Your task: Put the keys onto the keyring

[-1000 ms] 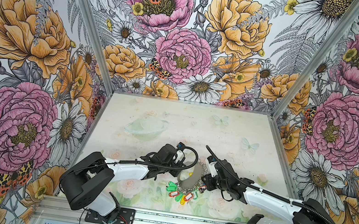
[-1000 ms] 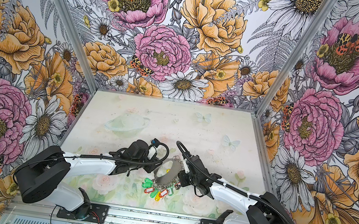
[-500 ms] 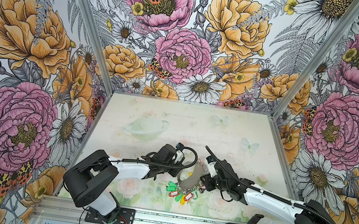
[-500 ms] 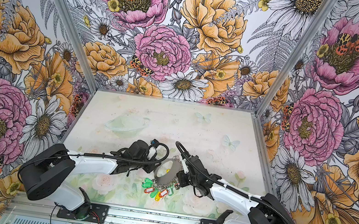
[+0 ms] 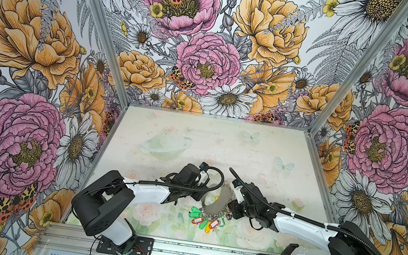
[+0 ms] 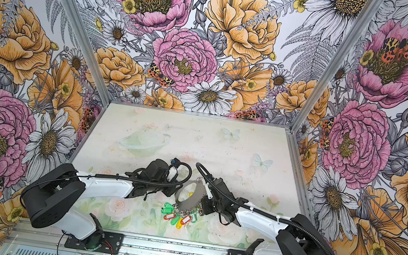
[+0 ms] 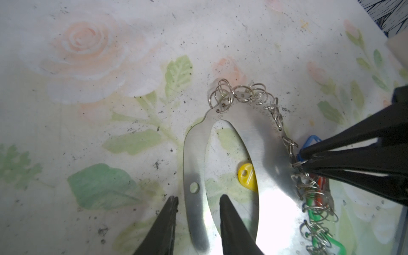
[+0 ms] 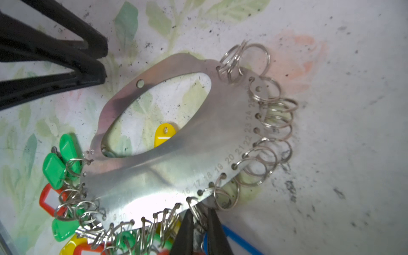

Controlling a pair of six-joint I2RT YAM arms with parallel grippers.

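1. The left claw [image 7: 198,197] sits at the keyring's [image 7: 260,154] narrow plain band, the side away from the rings. Its fingers stand apart, one outside the band and one over the central hole. Bare tabletop [image 5: 195,138] shows on both sides of the metal, so the claw straddles the band rather than clamps it.
2. The keyring lies between the two claws in both top views. Its long axis runs from the near rail toward the back wall. A yellow tag [image 7: 247,176] shows through the hole.
3. The wire rings [image 8: 265,154] line only the keyring's wide, numbered edge, which faces the right arm. Those toward the rail end carry the bunched coloured tags [image 5: 204,220]. Those toward the far end hang empty.
4. The right claw [image 8: 199,212] is at that ringed edge, just where the loaded rings give way to empty ones. Its fingers are drawn together to a slit on a silvery piece. This is probably the key [image 8: 198,236], though blur leaves a wire ring possible. The blue tag [image 8: 240,239] trails just outside the keyring, beside the claw.
5. Judged from this, the right arm is the nearer one for threading, and the nearest empty ring lies just farward along the edge.
6. Room is open beyond the keyring's far end and on its right side. On the rail side the tag bunch crowds the tabletop's edge.
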